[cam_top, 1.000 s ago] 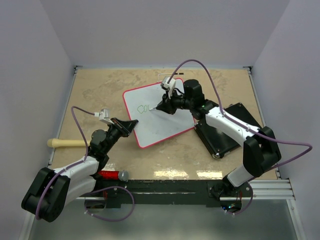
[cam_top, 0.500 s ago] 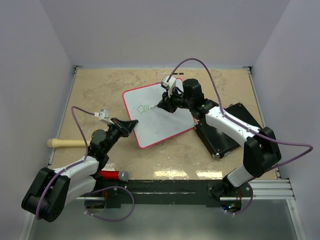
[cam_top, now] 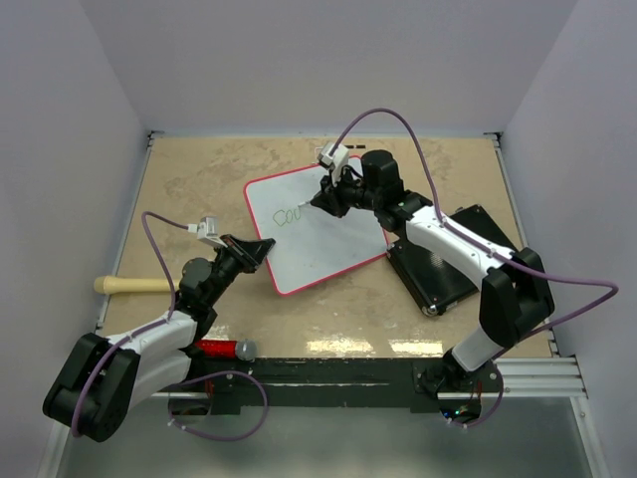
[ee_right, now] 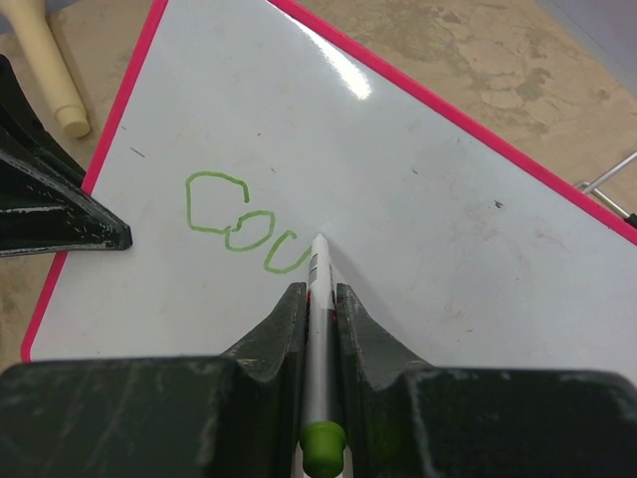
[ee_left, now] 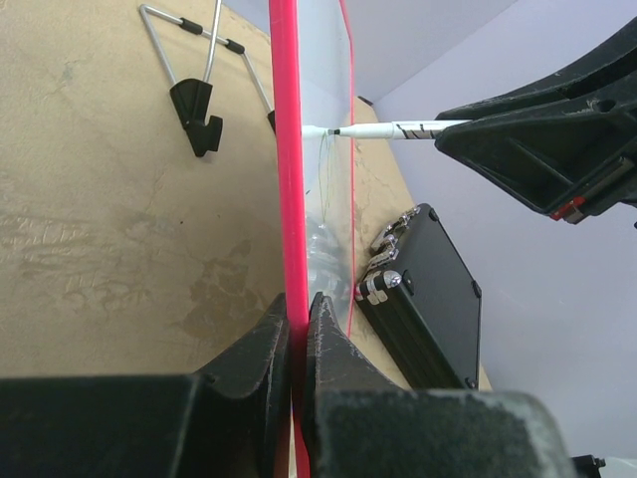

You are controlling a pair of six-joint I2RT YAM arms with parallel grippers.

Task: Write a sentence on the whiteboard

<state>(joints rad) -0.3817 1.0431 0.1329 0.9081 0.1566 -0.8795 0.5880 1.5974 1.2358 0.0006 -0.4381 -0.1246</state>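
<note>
1. While the right gripper (ee_right: 318, 295) held the marker (ee_right: 318, 261) clamped between its narrowed fingers, the marker's tip touched the whiteboard (ee_right: 428, 209) at the end of the green letters (ee_right: 234, 221). The step in hand was therefore the writing itself. I judged it barely begun, since only three rough shapes stood on the white surface, far short of a sentence.
2. The whiteboard lay askew across the middle of the table (cam_top: 194, 179). The left gripper (ee_left: 299, 311) had its fingers closed tight on the red rim near the middle of the left edge, apparently steadying the board.
3. As I judged it, the next move called for completing the current stroke. The tip would then lift just clear and set down a little to the right, on blank board. Pressure needed to stay light and even, so that the pinched board would not pivot under the marker.
4. The only container was a black case (cam_top: 450, 261), lying just beside the board's right edge and beneath the right arm. Its lid was shut and its latches looked fastened, so its contents could not be seen.
</note>
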